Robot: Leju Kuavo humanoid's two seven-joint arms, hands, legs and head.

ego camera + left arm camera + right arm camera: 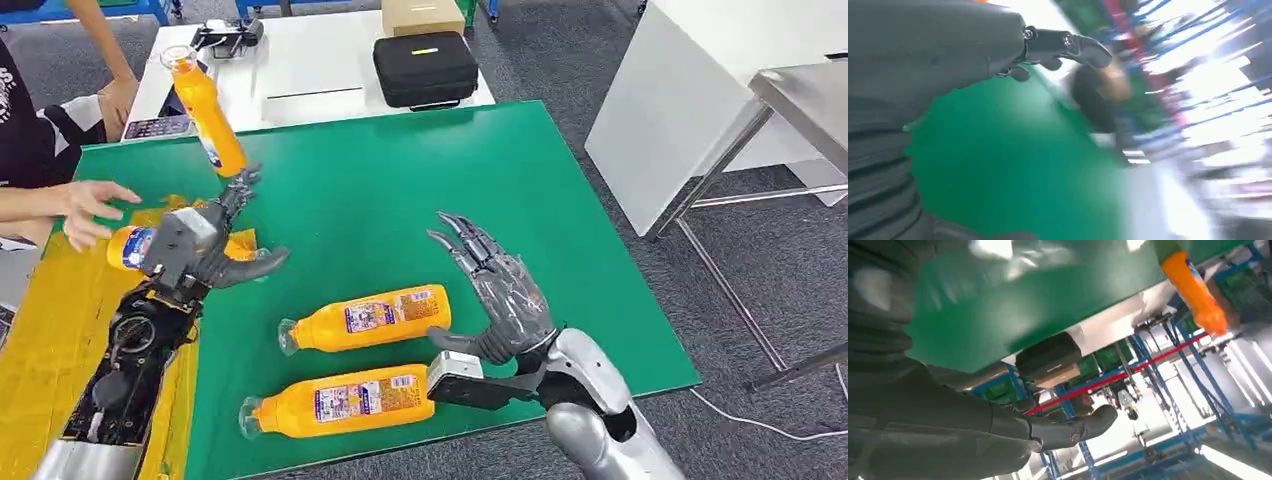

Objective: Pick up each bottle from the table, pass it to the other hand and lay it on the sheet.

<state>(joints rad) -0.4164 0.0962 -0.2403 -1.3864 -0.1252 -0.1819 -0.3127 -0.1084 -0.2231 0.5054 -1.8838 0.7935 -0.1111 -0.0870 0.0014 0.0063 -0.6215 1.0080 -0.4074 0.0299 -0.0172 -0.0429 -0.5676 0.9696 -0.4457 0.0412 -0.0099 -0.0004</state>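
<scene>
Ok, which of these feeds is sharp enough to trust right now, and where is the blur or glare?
Head view: sharp and evenly lit, with the bottle near the left hand clear. Left wrist view: heavily motion-blurred, with the far background blown out white. Right wrist view: mildly soft, with glare patches on the green table and bright lights behind.

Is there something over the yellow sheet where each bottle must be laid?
Yes. A person's hand reaches over the yellow sheet, beside the lying bottle.
</scene>
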